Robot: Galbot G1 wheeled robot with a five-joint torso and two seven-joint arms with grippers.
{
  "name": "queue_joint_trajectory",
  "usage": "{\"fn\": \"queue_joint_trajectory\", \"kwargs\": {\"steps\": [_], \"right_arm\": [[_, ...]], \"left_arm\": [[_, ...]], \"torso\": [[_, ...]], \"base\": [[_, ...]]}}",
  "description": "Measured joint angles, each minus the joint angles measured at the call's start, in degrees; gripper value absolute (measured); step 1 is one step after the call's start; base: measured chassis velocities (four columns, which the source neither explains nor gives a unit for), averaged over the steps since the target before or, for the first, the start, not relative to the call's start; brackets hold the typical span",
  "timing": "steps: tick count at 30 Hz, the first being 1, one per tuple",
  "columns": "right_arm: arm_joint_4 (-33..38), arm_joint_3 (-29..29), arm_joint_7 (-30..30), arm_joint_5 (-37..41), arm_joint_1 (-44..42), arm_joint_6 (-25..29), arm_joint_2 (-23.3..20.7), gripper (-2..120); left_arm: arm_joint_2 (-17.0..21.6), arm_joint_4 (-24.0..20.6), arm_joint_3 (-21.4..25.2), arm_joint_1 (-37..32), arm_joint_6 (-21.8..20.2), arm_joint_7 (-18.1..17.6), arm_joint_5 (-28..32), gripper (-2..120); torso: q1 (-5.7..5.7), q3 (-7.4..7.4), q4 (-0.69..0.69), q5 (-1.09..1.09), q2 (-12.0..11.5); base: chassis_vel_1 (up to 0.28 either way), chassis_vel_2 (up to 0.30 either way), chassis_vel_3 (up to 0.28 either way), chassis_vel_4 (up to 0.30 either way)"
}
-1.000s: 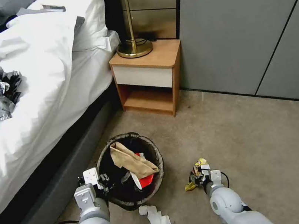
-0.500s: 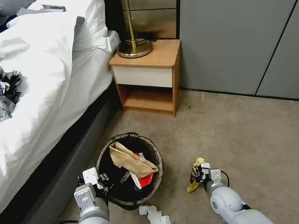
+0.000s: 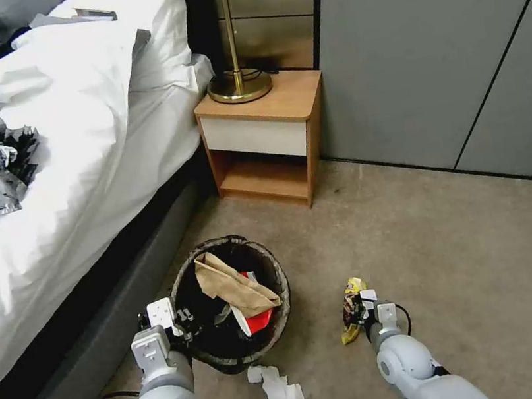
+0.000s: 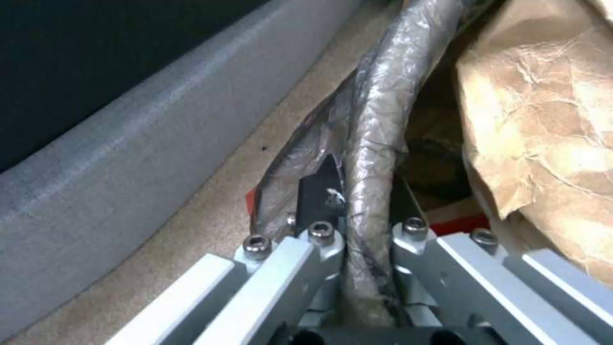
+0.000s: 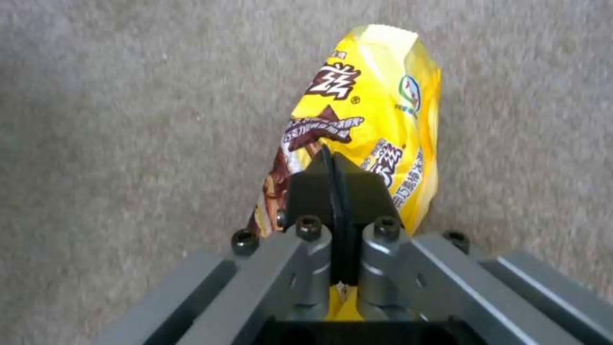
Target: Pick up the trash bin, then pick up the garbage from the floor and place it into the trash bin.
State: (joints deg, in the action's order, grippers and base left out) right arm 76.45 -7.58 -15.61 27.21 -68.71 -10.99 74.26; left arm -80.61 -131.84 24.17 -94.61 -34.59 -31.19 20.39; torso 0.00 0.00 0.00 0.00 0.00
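The trash bin (image 3: 275, 271), round and lined with a dark bag, stands on the carpet beside the bed; a crumpled brown paper bag (image 3: 232, 288) and a red-and-white cup (image 3: 257, 321) lie inside. My left gripper (image 3: 181, 324) is shut on the bin's bagged rim (image 4: 377, 143) at its near left side. My right gripper (image 3: 360, 305) is shut on a yellow snack wrapper (image 3: 350, 310), garbage held just right of the bin; in the right wrist view the wrapper (image 5: 377, 120) sticks out past the closed fingers (image 5: 313, 191). A white tissue (image 3: 283, 397) lies on the floor in front of the bin.
A bed with white sheets (image 3: 60, 157) and its grey base (image 3: 97, 318) runs along the left. A wooden nightstand (image 3: 267, 139) with a brass lamp (image 3: 236, 77) stands behind the bin. Grey wall panels (image 3: 443, 46) close off the back right; open carpet (image 3: 475, 261) lies to the right.
My right gripper has shifted slightly right with the yellow wrapper, which now hangs straighter. The left gripper and the bin have stayed in place.
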Motion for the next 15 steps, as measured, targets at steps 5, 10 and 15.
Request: {"fn": "queue_joint_trajectory", "kwargs": {"steps": [5,10,15], "right_arm": [[2.4,0.0,-0.3,-1.5,-1.0,1.6,0.0,0],[5.2,-0.3,-0.6,-5.3,-2.7,4.4,-0.4,0],[7.1,-0.7,-0.5,-10.8,-3.6,11.2,-0.3,0]], "left_arm": [[0.2,-0.1,0.2,0.0,0.0,0.0,0.2,0],[0.2,0.1,0.2,0.3,0.0,-0.1,0.3,0],[0.1,0.6,0.1,0.5,0.0,-0.2,0.3,0]], "torso": [[0.0,0.0,0.0,0.0,0.0],[0.0,0.0,0.0,0.01,0.0],[-0.01,0.0,0.0,0.0,0.0]], "base": [[0.0,0.0,0.0,0.0],[0.0,0.0,0.0,0.0],[0.0,0.0,0.0,0.0]]}}
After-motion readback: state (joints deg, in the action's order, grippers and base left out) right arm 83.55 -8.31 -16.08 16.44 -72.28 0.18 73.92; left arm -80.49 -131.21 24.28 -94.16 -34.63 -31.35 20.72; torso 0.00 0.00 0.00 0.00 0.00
